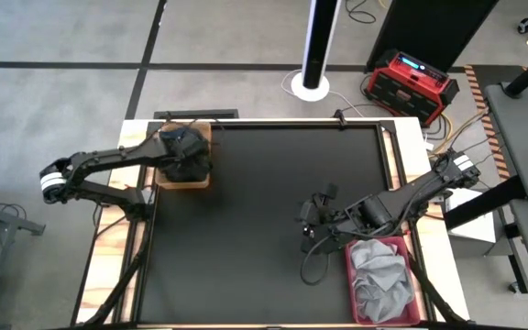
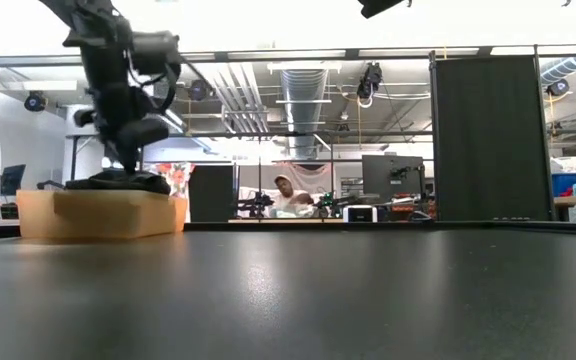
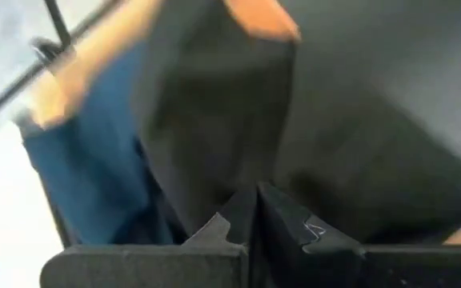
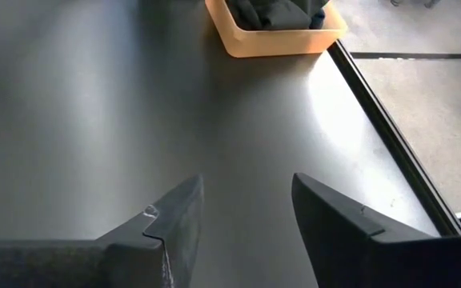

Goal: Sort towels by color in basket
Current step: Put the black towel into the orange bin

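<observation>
A tan basket (image 1: 200, 181) stands at the table's far left and holds dark towels (image 1: 183, 158); in the low view the pile (image 2: 118, 182) rises just above the basket's rim (image 2: 98, 215). My left gripper (image 3: 254, 196) is down on that pile, shut on a black towel (image 3: 214, 104), with a navy blue towel (image 3: 94, 176) beside it. A red basket (image 1: 351, 275) at the near right holds grey towels (image 1: 380, 275). My right gripper (image 4: 246, 200) hangs open over bare table (image 1: 308, 218), left of the red basket, touching nothing. My left gripper comes from above, pointing down into the tan basket, with its shut fingertips (image 3: 238, 212) on the black towel's upper surface (image 3: 246, 172). The fingers hide how much cloth lies between them. The towel lies in the basket on the other dark cloth, not lifted.
The black table top (image 1: 264, 183) lies bare between the two baskets. Wooden strips and a metal frame (image 1: 392, 156) edge it. In the right wrist view the tan basket (image 4: 278, 40) sits far ahead. Beyond the table a person (image 2: 286, 195) sits among workshop gear.
</observation>
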